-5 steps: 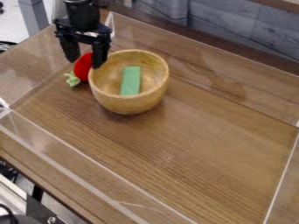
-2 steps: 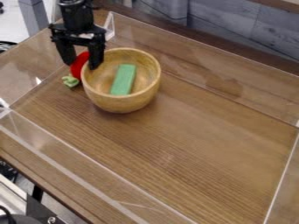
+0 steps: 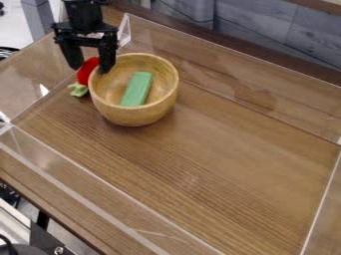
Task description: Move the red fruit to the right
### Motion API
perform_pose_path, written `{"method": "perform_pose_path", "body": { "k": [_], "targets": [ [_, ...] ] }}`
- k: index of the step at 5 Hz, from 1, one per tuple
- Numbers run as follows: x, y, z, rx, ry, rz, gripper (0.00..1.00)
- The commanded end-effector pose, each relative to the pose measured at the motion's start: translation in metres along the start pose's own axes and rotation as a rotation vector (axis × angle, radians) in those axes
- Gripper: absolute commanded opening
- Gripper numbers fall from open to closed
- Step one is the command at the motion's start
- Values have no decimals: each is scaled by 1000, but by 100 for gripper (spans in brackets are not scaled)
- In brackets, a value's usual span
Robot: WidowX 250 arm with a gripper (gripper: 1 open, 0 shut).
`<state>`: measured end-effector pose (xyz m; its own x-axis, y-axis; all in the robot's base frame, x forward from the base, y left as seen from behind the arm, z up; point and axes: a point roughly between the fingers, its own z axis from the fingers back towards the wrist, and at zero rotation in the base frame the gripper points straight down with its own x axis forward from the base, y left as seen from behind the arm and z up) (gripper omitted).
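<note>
You have the bowl (image 3: 135, 92) standing on the surface (image 3: 226, 169) toward its far left part, with a flat block (image 3: 135, 89) lying inside it. The fruit (image 3: 88, 70) sits just left of the bowl, touching or nearly touching its outer wall. Your pincer (image 3: 86, 57) hangs over the bowl's left rim, fingers spread on either side. Clear walls (image 3: 80, 214) enclose the surface.

Lighting is even and moderately bright, apparently from overhead. Pale glare streaks the clear enclosure walls (image 3: 40, 70) at left and front. The wooden bowl (image 3: 136, 90) casts a soft shadow on the tabletop (image 3: 226, 169). Resolution is low; fine detail appears soft throughout
</note>
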<state>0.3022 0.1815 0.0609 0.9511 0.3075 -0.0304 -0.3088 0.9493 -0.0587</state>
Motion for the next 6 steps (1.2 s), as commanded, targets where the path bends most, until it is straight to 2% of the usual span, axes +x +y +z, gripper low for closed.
{"method": "perform_pose_path", "body": {
  "k": [1, 2, 3, 4, 5, 6],
  "targets": [
    [10, -6, 13, 13, -67, 14, 100],
    [8, -13, 13, 17, -66, 28, 0],
    [2, -21, 33, 14, -73, 23, 0],
    [-5, -51, 60, -8, -86, -2, 0],
    [-8, -81, 70, -19, -86, -69, 0],
    [-11, -113, 70, -16, -84, -135, 0]
  ]
}}
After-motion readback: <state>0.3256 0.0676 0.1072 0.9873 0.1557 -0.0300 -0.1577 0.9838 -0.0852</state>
